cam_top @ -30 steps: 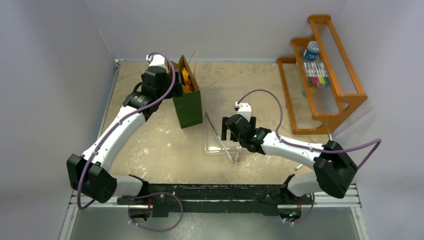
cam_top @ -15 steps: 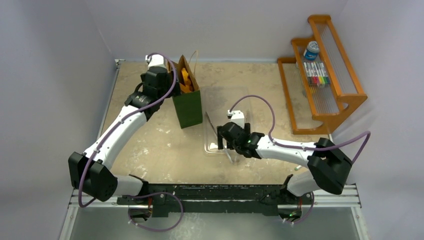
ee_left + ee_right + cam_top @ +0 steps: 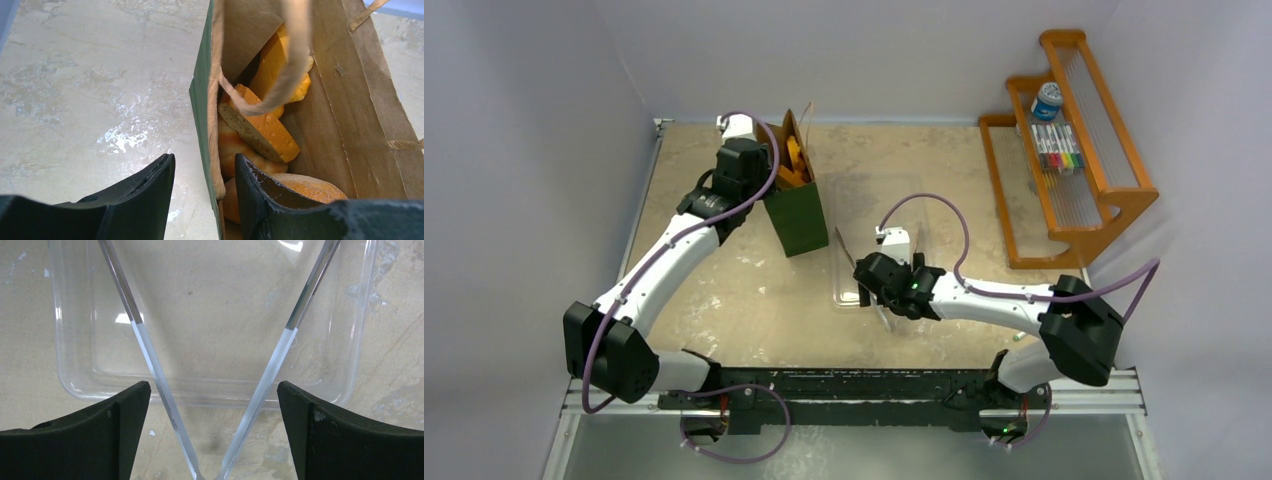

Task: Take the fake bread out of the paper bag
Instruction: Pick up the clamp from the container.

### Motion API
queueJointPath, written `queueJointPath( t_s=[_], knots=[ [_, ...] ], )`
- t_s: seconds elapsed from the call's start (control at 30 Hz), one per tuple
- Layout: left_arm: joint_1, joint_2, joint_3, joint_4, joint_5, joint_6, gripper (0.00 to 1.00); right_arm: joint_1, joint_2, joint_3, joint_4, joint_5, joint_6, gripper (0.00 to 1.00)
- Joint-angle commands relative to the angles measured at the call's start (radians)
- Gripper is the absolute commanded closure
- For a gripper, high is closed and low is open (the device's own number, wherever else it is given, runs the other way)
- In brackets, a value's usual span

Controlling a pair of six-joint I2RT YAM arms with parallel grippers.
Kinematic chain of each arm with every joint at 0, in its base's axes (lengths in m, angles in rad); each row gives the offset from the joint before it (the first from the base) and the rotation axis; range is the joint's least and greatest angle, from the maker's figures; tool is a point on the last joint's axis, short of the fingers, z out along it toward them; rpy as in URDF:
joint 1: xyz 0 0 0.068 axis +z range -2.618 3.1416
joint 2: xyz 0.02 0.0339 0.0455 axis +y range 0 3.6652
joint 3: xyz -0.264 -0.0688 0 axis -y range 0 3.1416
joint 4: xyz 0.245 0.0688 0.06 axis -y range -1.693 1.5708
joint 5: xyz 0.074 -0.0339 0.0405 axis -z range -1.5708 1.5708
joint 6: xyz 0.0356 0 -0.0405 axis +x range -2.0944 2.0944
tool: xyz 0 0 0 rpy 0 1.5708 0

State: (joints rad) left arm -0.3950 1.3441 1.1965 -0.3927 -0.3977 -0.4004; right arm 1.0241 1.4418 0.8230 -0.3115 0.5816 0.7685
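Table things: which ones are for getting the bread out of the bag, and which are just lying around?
For the job: fake bread, paper bag, left tool astride the bag's wall, right tool open over the tongs, probably the clear tray.
Just lying about: wooden rack, markers, blue-lidded container.

Fake bread (image 3: 272, 132) half-hidden inside paper bag (image 3: 345, 100)

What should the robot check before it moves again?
1. Fake bread in the paper bag: ok.
2. Bag mouth open: ok.
3. Left gripper clamped on bag wall: not ok, it straddles it, open.
4. Right gripper open, lined up over the tongs: ok.
5. String handle clear of the mouth: not ok, it crosses it.
6. Clear tray free of bread: ok.
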Motion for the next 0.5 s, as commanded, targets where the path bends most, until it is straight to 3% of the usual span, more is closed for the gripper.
queueJointPath(
  t_s=[0.0, 0.47],
  knots=[
    [-0.002, -0.001, -0.009, 0.043, -0.016, 0.012, 0.54, 0.032, -0.010, 0.042, -0.085, 0.059, 0.064, 0.00],
    [-0.002, 0.015, -0.008, 0.044, 0.002, 0.034, 0.55, 0.041, 0.089, 0.047, -0.111, 0.082, 0.169, 0.00]
  ],
)
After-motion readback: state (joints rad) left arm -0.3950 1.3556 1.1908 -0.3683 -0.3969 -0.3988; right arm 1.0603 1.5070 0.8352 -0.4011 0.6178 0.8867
